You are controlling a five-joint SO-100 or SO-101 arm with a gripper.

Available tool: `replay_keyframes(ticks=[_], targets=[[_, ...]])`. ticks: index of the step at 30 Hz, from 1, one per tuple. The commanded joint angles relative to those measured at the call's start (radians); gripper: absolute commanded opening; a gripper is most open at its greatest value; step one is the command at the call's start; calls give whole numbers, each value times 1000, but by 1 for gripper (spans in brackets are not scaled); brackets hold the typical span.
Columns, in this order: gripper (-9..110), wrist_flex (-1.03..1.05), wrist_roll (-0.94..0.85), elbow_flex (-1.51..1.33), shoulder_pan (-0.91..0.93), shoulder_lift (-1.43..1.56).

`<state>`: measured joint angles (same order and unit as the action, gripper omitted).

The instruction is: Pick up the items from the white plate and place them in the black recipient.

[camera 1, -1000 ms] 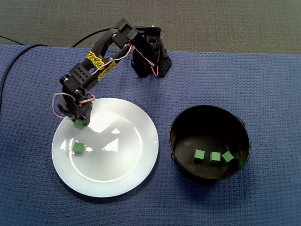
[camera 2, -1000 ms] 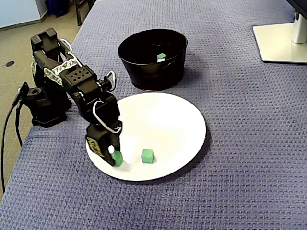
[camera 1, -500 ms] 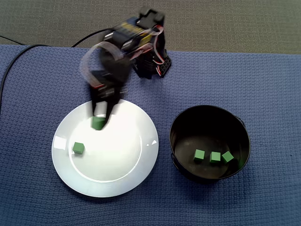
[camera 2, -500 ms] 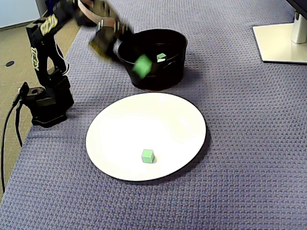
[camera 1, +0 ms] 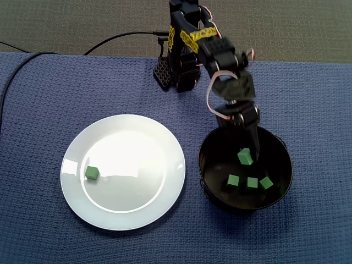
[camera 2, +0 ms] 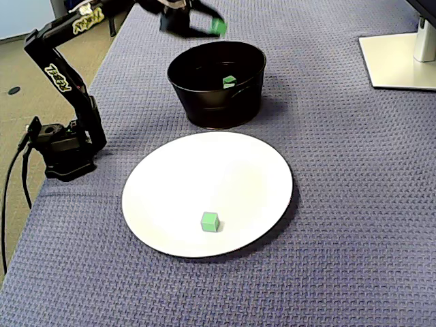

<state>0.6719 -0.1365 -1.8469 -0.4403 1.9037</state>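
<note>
My gripper hangs over the black bowl, shut on a green cube held above the bowl's opening. Three green cubes lie on the bowl's floor; in the lower-angle fixed view only one cube shows inside. One green cube is left on the white plate, near its edge, far from the gripper.
The arm's base stands on the blue cloth behind plate and bowl, with a cable running off it. A white monitor foot sits at the cloth's far right in the lower-angle fixed view.
The gripper lifted one green cube off the plate and swung it across to above the black bowl. The other cube on the plate stayed put.
</note>
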Motion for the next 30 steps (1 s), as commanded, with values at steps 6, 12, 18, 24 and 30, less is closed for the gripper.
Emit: replay_keyframes(ticks=[6,12,18,24,30], targets=[[23,-153,35,-184,-14,-25],[40,169,-258,35,58,41],[38,436,-790,336,428,115],[44,310,-1413,368,844,5],[44,-133,-1752,143,1048,-227]])
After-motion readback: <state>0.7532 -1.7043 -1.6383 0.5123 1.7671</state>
